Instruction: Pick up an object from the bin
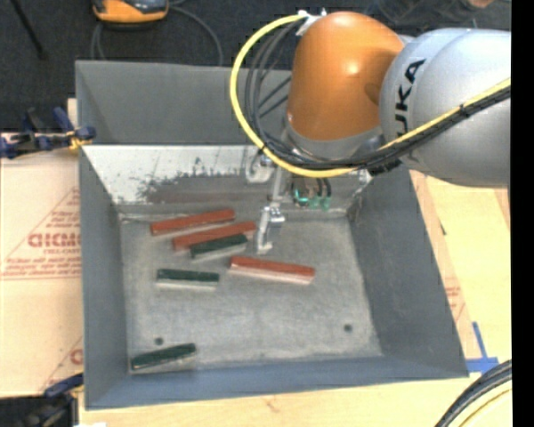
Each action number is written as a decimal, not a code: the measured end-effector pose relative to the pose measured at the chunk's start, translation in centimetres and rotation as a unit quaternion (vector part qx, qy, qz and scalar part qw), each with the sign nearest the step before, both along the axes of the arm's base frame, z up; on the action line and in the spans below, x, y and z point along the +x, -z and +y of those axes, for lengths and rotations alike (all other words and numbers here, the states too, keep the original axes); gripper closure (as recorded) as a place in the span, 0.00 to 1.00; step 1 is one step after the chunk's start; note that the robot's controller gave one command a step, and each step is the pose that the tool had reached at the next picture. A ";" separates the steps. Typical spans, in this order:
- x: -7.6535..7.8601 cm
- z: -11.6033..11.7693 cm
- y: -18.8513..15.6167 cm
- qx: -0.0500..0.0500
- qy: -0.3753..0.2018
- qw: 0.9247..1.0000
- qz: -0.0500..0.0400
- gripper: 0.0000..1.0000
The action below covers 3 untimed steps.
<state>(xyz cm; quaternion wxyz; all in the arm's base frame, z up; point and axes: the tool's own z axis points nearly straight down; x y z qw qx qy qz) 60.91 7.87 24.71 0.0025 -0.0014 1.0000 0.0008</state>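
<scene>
The grey metal bin (102, 238) has flat bars scattered over its scuffed floor. From the left, there is a near-corner green bar (163, 356) and a mid-floor green bar (187, 277). Next come the upper red bar (192, 221), lower red bar (212, 236) and short green bar (219, 247), lying close together, then a lone red bar (271, 270). The gripper (269, 228) hangs at the cluster's right ends. I cannot tell whether it is open or closed. Every bar seems to lie flat, so grasping and lifting are still to do.

Three bars lie close together toward the back of the bin (102, 265): the rear bar (193, 221), the middle bar (209, 236) and the third bar (219, 246). The gripper (269, 229) hangs at their right ends. In front of them lie the left bar (187, 277) and the right bar (271, 270). The front bar (163, 357) lies apart in the near left corner.
</scene>
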 end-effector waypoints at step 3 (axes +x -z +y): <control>-1.5 4.0 12.6 -0.002 -0.223 0.975 -0.002 0.00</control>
